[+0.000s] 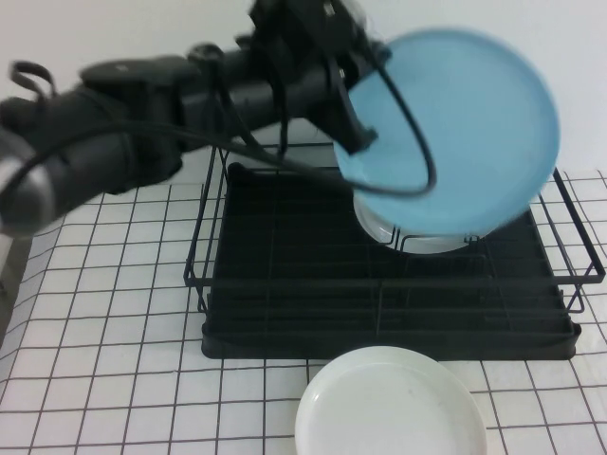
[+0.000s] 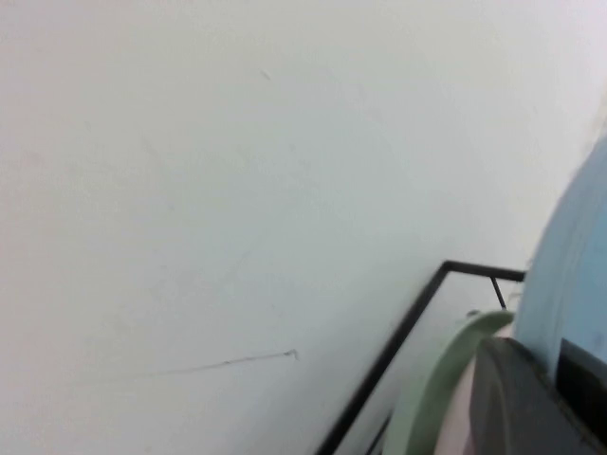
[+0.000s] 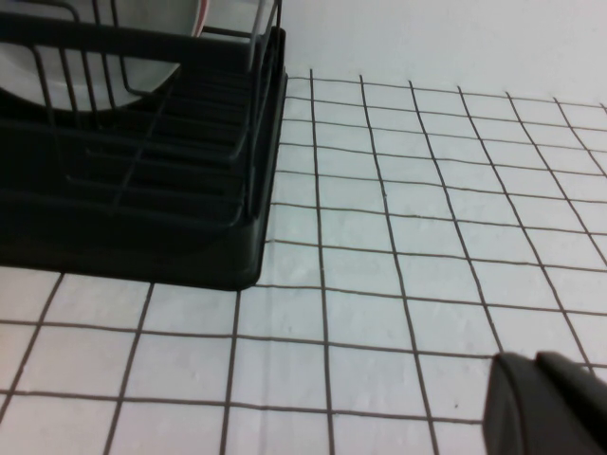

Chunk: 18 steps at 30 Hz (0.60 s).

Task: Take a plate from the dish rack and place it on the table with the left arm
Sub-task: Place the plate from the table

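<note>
Above the large black wire dish rack [image 1: 379, 284], the left gripper [image 1: 358, 114] is clamped on the near rim of the round sky-blue plate [image 1: 455, 128], which hangs tilted, clear of the dividers. Bare white grid-lined table [image 1: 114, 379] lies toward the robot and to its left, beside a white plate [image 1: 391, 403]. A grey-green plate [image 2: 438, 379] remains racked. The right gripper [image 3: 550, 403] sits low near the rack's corner; its jaws are shut, holding nothing.

Bright, even light; motion-blurred left arm [image 1: 142, 114]; soft shadows.
</note>
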### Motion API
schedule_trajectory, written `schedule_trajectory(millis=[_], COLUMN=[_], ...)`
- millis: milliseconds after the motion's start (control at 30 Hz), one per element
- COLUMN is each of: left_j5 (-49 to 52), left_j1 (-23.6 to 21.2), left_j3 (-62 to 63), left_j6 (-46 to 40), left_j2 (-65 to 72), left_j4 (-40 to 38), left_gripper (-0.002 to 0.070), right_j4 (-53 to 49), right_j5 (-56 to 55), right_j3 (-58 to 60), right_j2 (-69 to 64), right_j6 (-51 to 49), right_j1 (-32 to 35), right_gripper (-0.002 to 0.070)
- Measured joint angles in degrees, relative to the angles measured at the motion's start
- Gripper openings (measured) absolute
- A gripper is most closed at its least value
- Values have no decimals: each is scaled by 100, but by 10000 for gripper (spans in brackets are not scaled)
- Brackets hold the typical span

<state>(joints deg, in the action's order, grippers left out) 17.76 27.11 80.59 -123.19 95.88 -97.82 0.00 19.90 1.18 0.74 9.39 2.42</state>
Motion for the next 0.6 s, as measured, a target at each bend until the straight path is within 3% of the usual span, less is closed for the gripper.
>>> schedule_trajectory(millis=[133, 233, 400, 600], left_j5=[-511, -342, 1466, 3334], left_j1=[13, -68, -291, -368], left_j3=[0, 0, 0, -13], left_j6=[1549, 3222, 6223, 8393], left_j2=[-672, -1183, -1672, -1725], left_j4=[306, 1509, 4102, 5917], left_gripper=[6, 3, 3, 3], right_j4=[0, 0, 0, 0], right_j5=[0, 0, 0, 0], right_j3=[0, 0, 0, 0], right_j2=[0, 0, 0, 0], right_j6=[0, 0, 0, 0], right_j1=[0, 0, 0, 0], right_gripper=[-3, -3, -3, -3])
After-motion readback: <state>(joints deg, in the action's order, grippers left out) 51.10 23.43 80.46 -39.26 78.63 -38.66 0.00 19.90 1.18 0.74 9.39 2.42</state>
